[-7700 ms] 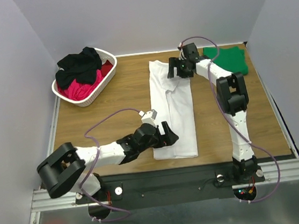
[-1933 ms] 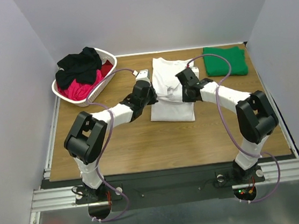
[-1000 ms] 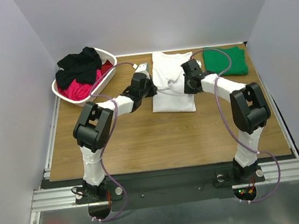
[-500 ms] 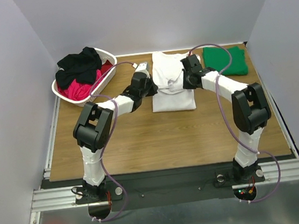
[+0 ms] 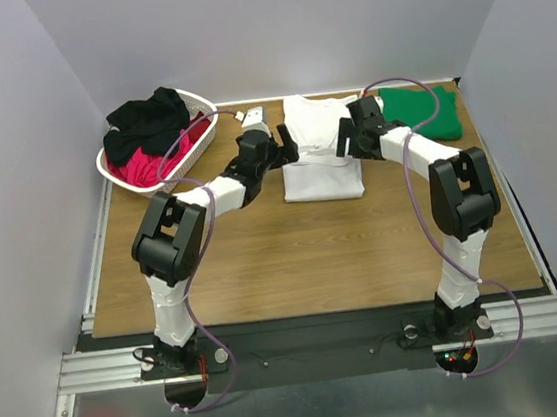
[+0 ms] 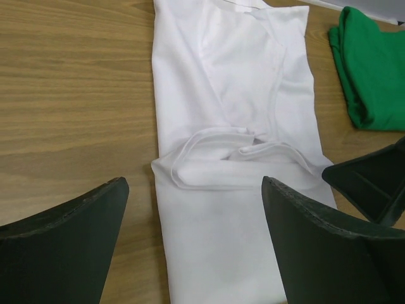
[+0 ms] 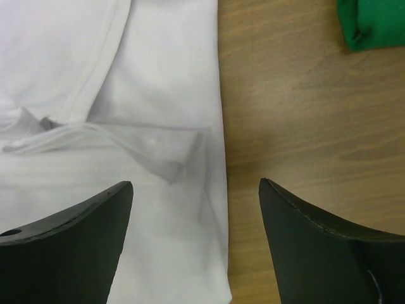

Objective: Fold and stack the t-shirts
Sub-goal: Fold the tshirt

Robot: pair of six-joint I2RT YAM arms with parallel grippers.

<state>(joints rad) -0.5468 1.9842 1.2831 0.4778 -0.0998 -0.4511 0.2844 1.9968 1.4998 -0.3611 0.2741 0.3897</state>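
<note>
The white t-shirt lies on the table at the back middle, its near half folded up over the rest. In the left wrist view the white t-shirt shows the folded hem across its middle; it also shows in the right wrist view. My left gripper is open and empty at the shirt's left edge. My right gripper is open and empty at its right edge. A folded green t-shirt lies at the back right. Black and red/pink t-shirts fill the basket.
The white lattice basket stands at the back left corner. The green t-shirt also shows in the left wrist view and the right wrist view. Bare wooden table lies between the shirt and the arm bases.
Both grippers carried the white shirt's near end toward the back and folded it over. They have since let go, opened and lifted a little off the shirt's edges.
</note>
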